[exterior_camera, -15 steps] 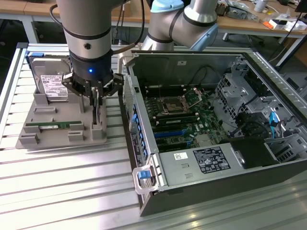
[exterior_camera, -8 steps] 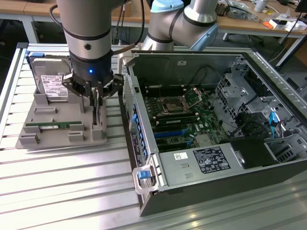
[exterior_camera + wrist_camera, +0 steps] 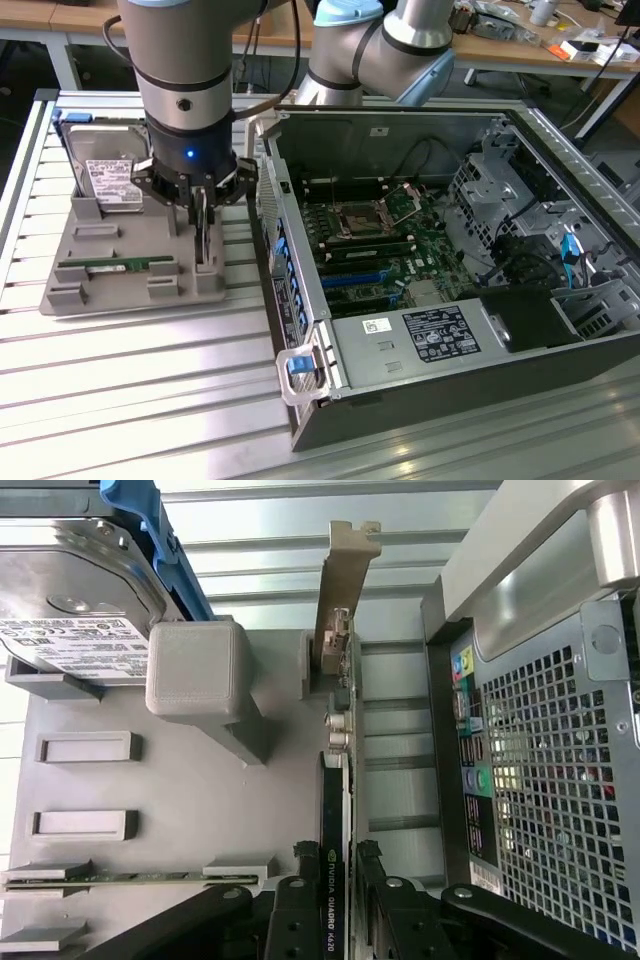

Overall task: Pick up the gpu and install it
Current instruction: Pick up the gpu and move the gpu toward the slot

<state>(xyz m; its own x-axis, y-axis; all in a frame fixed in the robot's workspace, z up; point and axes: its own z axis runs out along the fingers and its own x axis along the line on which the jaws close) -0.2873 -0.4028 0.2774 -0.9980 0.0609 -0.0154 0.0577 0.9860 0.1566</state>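
My gripper [image 3: 335, 870] is clamping its 2 fingers [image 3: 305, 885] on the gpu [image 3: 338, 750], standing on edge in the grey tray [image 3: 110, 290], on the exterior view's left of the case [image 3: 420, 340]. A crooked pull, I judge, is risking jamming its bracket [image 3: 345, 570].

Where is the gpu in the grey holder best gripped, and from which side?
Probably grip the gpu by its free upper long edge, pinching its two flat faces, and come straight down from above. It stands on edge in the grey holder, silver bracket at one end; the holder's block and the computer case flank its sides. The gripper hangs over that edge.
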